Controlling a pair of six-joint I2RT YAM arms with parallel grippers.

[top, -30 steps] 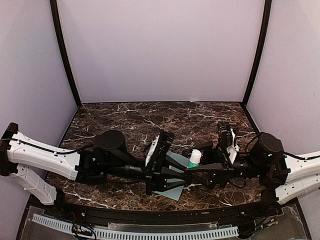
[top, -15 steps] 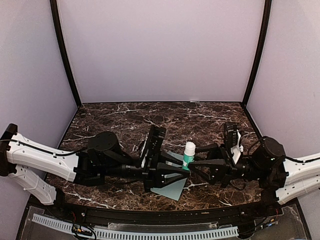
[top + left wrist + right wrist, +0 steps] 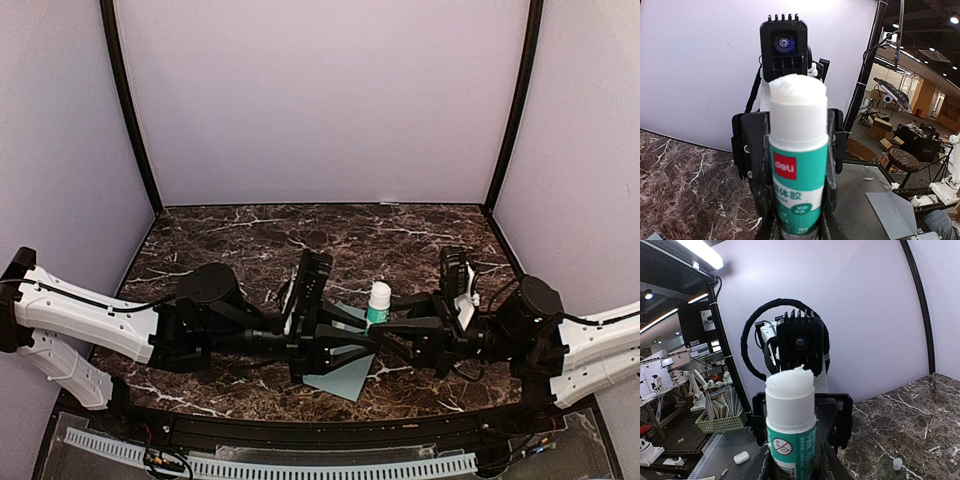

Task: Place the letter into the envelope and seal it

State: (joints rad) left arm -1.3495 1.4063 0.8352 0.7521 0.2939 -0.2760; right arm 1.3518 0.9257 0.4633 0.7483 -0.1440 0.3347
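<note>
Left hand (image 3: 366, 334) is clamped on the upright, uncapped glue stick (image 3: 379, 297). Right hand (image 3: 390, 316) has a finger on either side of the same stick, but I can't tell if it's actually squeezing. The teal envelope (image 3: 338, 378) lies flat on the desk (image 3: 250, 240) - right under the left hand's fingers, just short of the right hand's tips.

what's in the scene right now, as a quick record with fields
left gripper: shut on the glue stick, low on its body
right gripper: fingers close on either side of the same stick, firm contact unclear
glue stick: upright, uncapped, white glue exposed at the top
envelope: flat on the table, beneath the left gripper
</note>
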